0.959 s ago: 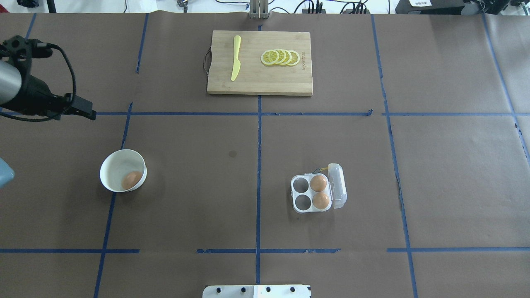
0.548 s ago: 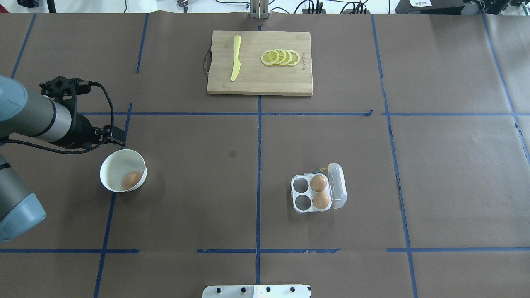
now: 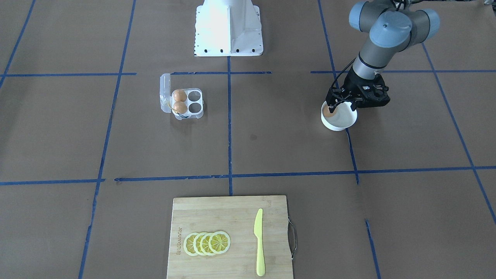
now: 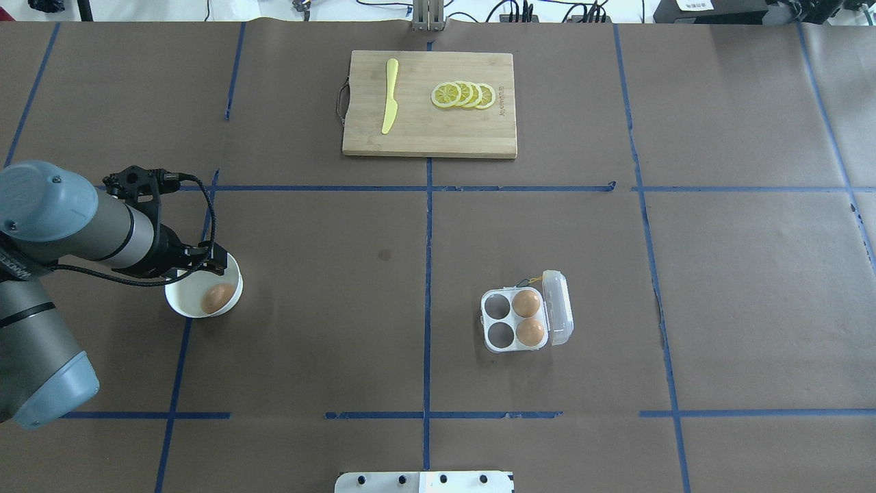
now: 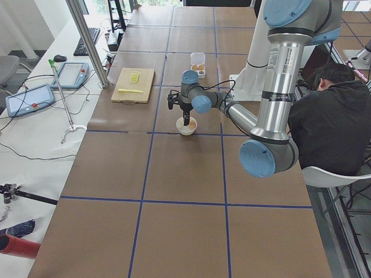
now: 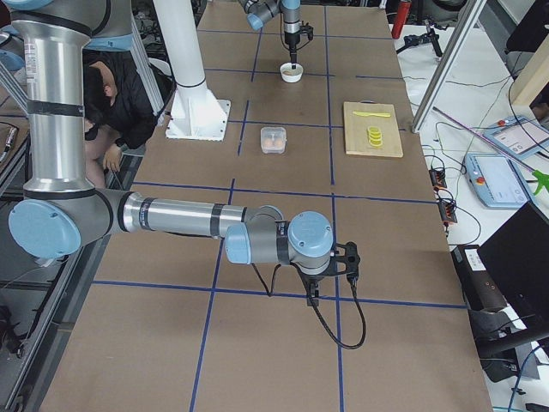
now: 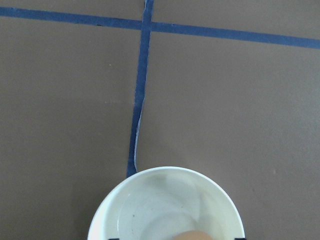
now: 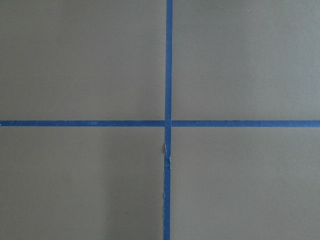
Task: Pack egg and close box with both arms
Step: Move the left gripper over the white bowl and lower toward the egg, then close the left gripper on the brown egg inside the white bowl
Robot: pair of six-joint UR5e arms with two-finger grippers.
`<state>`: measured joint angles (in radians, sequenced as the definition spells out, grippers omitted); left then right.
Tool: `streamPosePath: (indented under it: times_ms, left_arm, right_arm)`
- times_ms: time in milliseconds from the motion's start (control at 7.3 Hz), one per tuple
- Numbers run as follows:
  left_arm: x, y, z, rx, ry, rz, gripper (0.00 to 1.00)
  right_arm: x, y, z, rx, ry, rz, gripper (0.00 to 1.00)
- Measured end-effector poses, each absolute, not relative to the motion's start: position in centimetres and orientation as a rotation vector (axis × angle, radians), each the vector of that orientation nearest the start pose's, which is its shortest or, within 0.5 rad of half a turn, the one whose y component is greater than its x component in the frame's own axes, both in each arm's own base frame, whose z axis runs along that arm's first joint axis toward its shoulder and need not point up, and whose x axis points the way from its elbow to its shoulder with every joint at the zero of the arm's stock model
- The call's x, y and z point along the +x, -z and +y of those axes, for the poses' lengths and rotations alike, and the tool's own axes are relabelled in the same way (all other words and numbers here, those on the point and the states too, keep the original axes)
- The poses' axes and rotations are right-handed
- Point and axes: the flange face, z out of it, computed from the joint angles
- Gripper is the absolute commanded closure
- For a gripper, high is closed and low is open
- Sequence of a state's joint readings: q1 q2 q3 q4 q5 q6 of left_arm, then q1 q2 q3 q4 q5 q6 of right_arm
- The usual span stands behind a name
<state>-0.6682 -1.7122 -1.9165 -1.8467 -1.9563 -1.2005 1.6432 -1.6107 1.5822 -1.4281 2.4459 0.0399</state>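
The egg (image 4: 217, 298) lies in the white bowl (image 4: 186, 302), just under the left arm's fingers (image 4: 217, 257). They are spread wide, but narrower than the bowl's rim, and hang right above it. Well off to one side of those fingers sits the egg carton (image 4: 508, 319), lid open, two eggs (image 4: 526, 303) inside. The right arm's fingers (image 6: 313, 296) hang over a tape cross (image 8: 168, 123) on the worktop (image 4: 753, 308) — wide or narrow, I can't tell.

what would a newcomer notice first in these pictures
The left gripper hangs open over a white bowl holding one egg, on the robot's left. Right of centre sits the open box with two eggs in it, and a cutting board with lemon slices lies at the far edge.
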Motion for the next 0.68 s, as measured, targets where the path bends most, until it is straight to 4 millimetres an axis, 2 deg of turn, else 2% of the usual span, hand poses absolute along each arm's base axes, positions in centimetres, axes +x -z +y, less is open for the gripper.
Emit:
streamPosePath:
  times_ms: [685]
  left_arm:
    - [38.3,-40.8,-41.0,0.036,0.125,0.817,0.26]
  right_arm:
    - [9.1,-64.7,-47.6,0.126,-0.054,-0.882,0.00]
